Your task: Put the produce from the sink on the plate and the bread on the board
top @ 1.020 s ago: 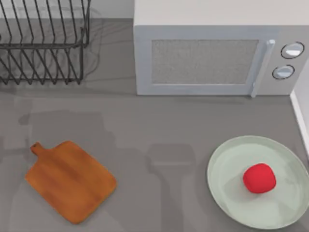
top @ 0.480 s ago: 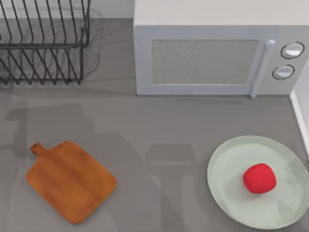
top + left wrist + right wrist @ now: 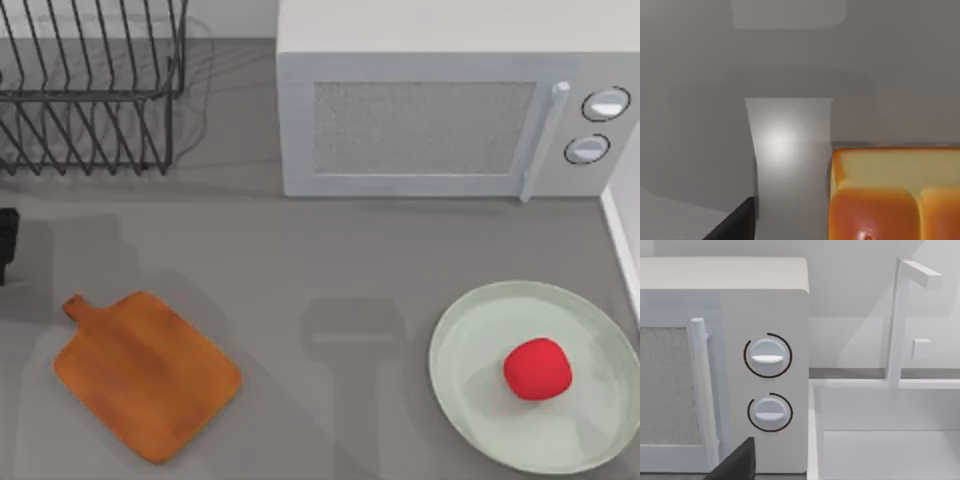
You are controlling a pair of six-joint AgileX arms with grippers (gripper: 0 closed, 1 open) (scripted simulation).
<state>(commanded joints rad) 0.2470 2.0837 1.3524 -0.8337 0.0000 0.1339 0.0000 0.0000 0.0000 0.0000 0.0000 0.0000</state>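
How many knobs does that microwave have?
2: both on the microwave front, at its right end, one knob directly above the other, beside the door handle.

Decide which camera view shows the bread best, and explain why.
The left wrist view: the bread sits close up, its golden crust and paler side plain. The top view has the board bare; the right wrist view faces the microwave.

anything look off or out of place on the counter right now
Nothing stands out. The red produce sits upright on the plate, nothing spilled. The board lies flat and bare; the bread shows close in the left wrist view, intact. The left end effector is at the table's left edge.
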